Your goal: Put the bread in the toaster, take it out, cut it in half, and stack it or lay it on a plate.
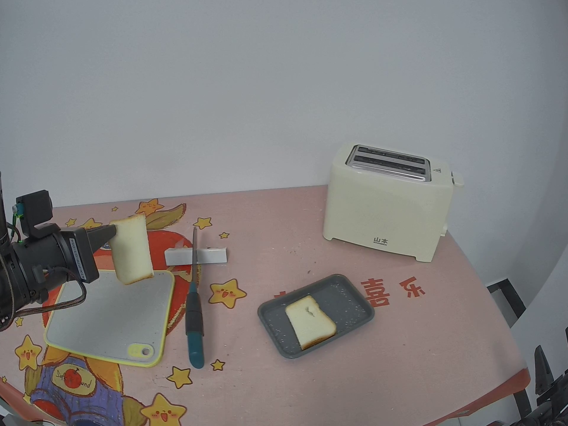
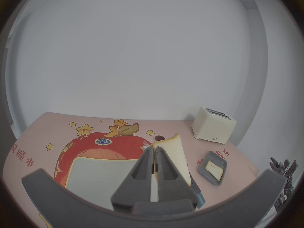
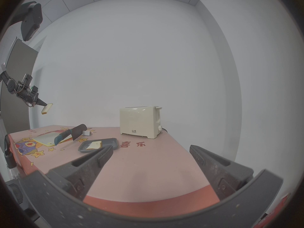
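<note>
Pink table (image 1: 355,356); left gripper (image 1: 112,234) pinches pale bread piece (image 1: 131,251) above cutting board (image 1: 106,320); right gripper (image 3: 150,151) spread.

Left arm (image 1: 41,261) comes in from the left side, held pretty much level and raised, and the left gripper (image 1: 112,235) points right with its fingers squeezed onto a slice of bread (image 1: 131,249). Right gripper (image 3: 150,149) sits low at the near right, fingers spread wide, nothing between them.
</note>
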`<state>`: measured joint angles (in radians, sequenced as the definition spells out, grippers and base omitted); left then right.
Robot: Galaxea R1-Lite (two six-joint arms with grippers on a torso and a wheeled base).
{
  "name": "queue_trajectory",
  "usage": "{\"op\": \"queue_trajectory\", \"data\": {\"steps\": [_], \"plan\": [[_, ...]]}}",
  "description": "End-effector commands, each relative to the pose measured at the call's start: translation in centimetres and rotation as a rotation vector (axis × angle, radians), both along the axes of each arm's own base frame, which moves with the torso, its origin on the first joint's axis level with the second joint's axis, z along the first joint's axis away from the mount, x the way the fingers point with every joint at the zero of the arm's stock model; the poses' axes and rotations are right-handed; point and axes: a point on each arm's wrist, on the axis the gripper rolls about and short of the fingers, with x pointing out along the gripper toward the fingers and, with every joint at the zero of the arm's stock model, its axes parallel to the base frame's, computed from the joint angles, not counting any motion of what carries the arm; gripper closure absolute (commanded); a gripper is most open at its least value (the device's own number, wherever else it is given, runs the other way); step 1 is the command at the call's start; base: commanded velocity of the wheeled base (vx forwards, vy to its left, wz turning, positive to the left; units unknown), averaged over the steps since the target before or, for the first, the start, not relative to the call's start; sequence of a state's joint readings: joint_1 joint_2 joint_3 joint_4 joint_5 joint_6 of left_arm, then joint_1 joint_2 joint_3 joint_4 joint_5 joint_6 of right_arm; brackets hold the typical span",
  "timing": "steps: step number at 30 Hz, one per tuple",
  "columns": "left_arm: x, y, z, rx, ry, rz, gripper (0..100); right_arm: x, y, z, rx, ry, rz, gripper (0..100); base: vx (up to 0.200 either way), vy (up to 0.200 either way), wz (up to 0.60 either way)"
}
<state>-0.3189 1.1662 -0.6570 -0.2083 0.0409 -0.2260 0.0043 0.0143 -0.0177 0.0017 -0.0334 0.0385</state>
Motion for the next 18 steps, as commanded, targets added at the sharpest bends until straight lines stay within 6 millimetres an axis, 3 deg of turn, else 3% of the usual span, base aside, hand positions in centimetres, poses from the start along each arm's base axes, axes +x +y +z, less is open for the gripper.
{"op": "queue_trajectory", "data": {"steps": [1,18], "plan": [[0.0,0.0,-0.1,0.007,0.003,-0.005,100,0.0,0.0,-0.5,0.0,0.003,0.0,0,0.0,0.0,0.0],[-1.7,-2.4,-0.2,-0.027,0.01,-0.166,100,0.0,0.0,-0.5,0.0,0.003,0.0,0,0.0,0.0,0.0]]}}
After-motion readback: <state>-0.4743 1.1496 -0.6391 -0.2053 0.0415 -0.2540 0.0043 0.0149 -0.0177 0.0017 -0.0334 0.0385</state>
